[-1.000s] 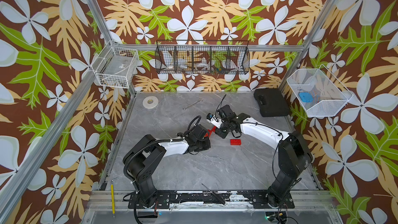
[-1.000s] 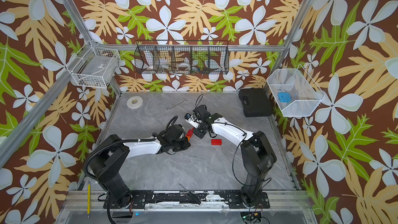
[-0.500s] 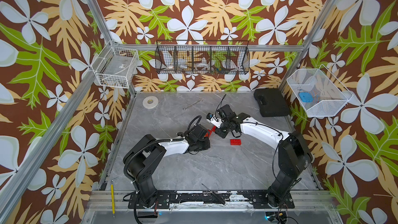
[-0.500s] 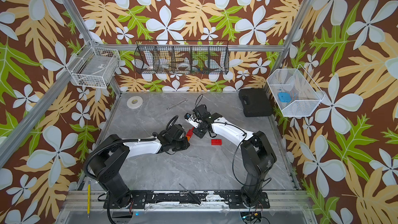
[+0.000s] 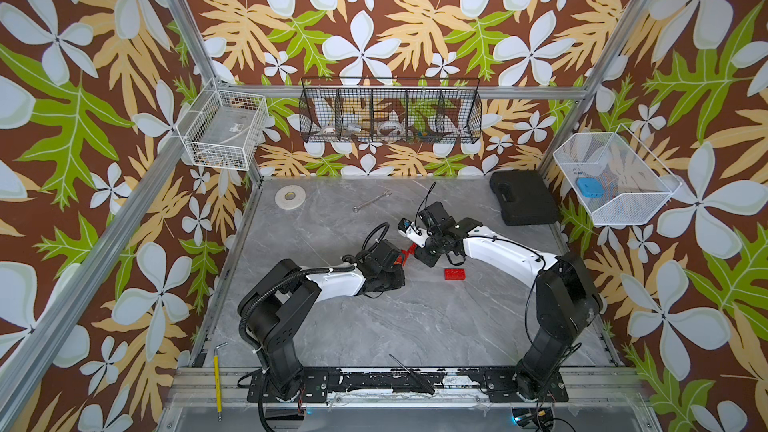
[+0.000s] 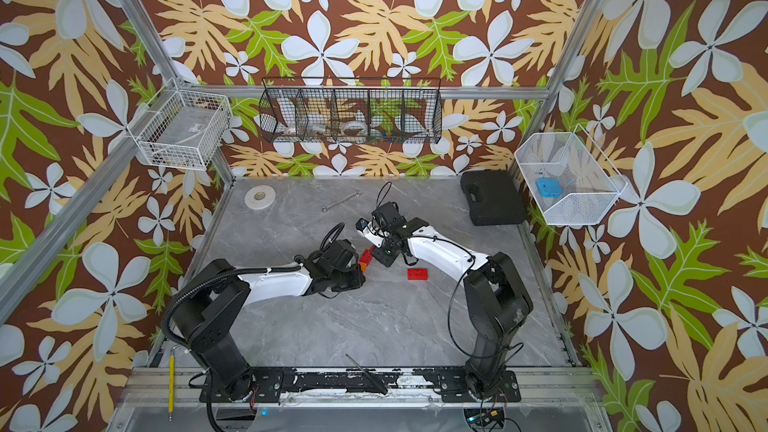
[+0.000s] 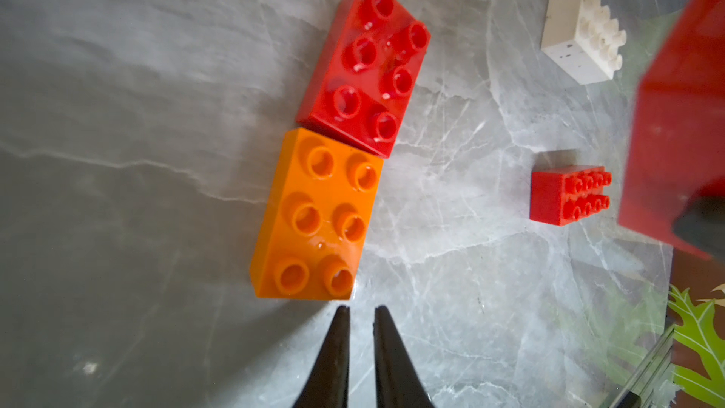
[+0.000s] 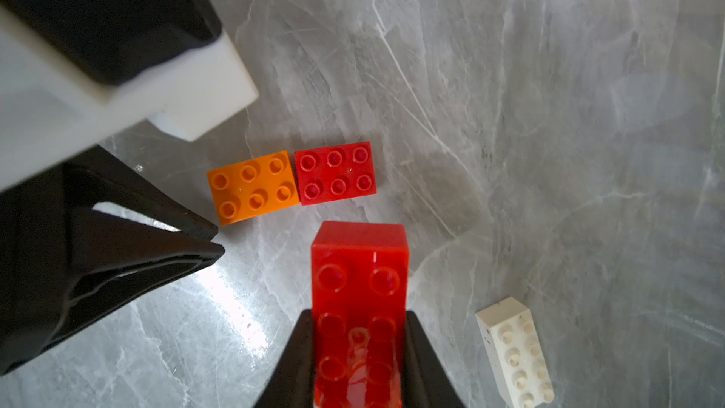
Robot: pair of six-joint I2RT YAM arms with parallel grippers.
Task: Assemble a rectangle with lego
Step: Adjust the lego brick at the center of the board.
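Gripping a long red brick (image 8: 359, 264) by its long sides, the right claw (image 8: 357, 313) is clamped on it and holds it above the grey marbled tabletop (image 8: 549, 111), studs facing the wrist camera. Beyond that brick, the orange brick (image 7: 319, 215) and a red six-stud brick (image 7: 367, 64) lie flat, studs up, end to end and touching. The left wrist view shows the red one turned slightly askew, so their ends meet at a small angle rather than flush. The left claw (image 7: 361, 310) sits low with its tips just beside the orange brick's free end. Its jaws are nearly together with a thin slit between them, and nothing is in it. A white brick (image 7: 580, 39) lies alone, well apart from the pair. A small red brick (image 7: 565, 196) also lies alone, on open tabletop near the right arm in both top views. The five lego pieces are separate, so the rectangle is not yet built. A black case (image 5: 524, 203) rests at the tabletop's far right corner.
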